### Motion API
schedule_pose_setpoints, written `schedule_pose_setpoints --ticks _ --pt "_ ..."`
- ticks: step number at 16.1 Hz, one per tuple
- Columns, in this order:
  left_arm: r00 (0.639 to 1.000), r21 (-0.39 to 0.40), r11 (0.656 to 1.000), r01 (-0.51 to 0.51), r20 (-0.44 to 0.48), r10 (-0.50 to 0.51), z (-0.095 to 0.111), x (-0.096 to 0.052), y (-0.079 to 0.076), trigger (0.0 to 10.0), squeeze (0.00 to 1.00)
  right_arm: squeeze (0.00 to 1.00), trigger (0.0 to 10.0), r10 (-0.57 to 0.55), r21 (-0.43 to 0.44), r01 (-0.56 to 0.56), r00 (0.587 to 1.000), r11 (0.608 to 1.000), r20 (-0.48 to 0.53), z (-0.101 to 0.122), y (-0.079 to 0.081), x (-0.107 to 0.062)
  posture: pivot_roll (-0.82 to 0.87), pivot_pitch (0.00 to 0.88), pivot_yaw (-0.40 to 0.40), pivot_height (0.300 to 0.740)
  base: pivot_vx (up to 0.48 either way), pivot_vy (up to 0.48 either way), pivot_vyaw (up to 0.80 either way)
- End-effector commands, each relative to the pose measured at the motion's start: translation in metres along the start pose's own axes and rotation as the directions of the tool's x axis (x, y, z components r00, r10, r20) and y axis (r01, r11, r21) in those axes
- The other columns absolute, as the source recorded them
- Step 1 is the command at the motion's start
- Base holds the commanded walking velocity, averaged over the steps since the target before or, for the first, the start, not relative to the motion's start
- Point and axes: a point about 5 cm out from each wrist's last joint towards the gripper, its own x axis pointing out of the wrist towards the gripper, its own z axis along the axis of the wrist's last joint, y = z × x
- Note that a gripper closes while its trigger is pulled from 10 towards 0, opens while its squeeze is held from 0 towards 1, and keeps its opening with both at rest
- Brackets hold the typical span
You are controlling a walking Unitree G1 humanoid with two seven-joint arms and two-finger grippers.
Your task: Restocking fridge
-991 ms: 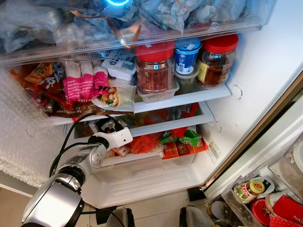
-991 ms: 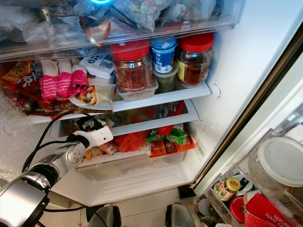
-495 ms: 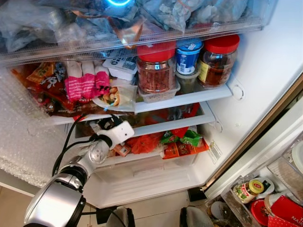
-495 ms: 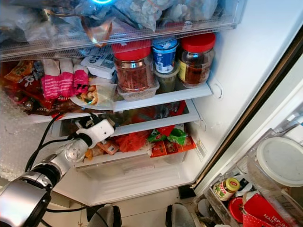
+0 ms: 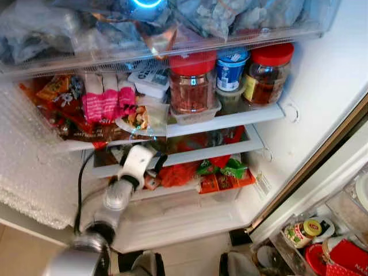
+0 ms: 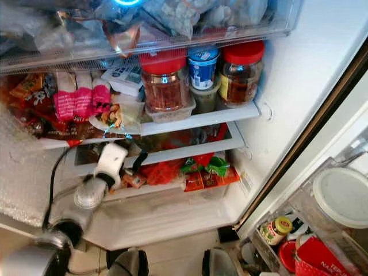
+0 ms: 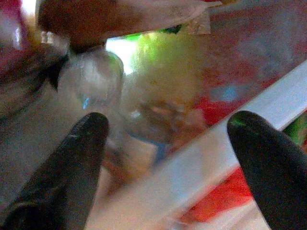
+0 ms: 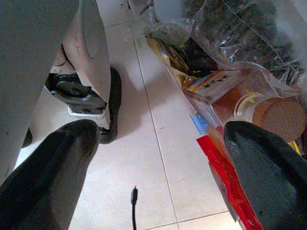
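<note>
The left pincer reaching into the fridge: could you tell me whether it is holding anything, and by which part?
Nothing is held. The left pincer is open, its fingers spread with only blurred fridge contents beyond them.

Packets point(image 5: 215, 175) crowd the lower shelf point(image 5: 195, 154); jars point(image 5: 192, 83) fill the upper

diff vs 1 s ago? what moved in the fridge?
The left arm reached a little further into the fridge: the left gripper turned as it moved at the gap under the glass shelf, fingers open, holding nothing. The red-lidded jars, the pink packets and the green bags stayed put. The right gripper hangs idle over the floor.
</note>
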Motion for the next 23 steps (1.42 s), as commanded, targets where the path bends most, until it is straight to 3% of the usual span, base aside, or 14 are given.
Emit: schedule_pose_setpoints --ticks 1,4,7,17,23 --pt "0.998 -0.078 0.996 -0.039 -0.051 0.036 -0.017 -0.014 0.001 10.0 0.0 0.0 10.0 -0.012 0.026 0.012 1.0 1.0 -0.008 -0.004 -0.002 -0.001 -0.08 0.124 0.031 0.641 0.0 0.0 0.0" --pt "0.993 -0.103 0.989 -0.108 -0.066 0.102 -0.031 -0.034 0.002 10.0 0.0 0.0 10.0 -0.011 0.022 0.011 1.0 1.0 -0.008 -0.003 -0.002 -0.001 -0.07 0.123 0.033 0.641 0.0 0.0 0.0" --pt "0.988 -0.114 0.982 -0.149 -0.069 0.141 -0.034 -0.045 0.004 10.0 0.0 0.0 10.0 -0.014 0.025 0.014 1.0 1.0 -0.007 -0.003 -0.002 -0.001 -0.07 0.119 0.035 0.641 0.0 0.0 0.0" --pt "0.969 -0.127 0.969 -0.212 -0.154 0.192 -0.046 -0.057 0.009 10.0 0.0 0.0 10.0 -0.012 0.03 0.013 1.0 0.999 -0.004 -0.003 -0.001 -0.001 -0.07 0.107 0.034 0.641 -0.265 0.0 0.0" --pt "0.967 -0.12 0.97 -0.21 -0.173 0.188 -0.048 -0.056 0.008 10.0 0.0 0.0 10.0 -0.031 0.042 0.031 1.0 0.999 0.004 -0.003 -0.002 -0.001 -0.07 0.089 0.039 0.641 -0.309 0.0 0.0"
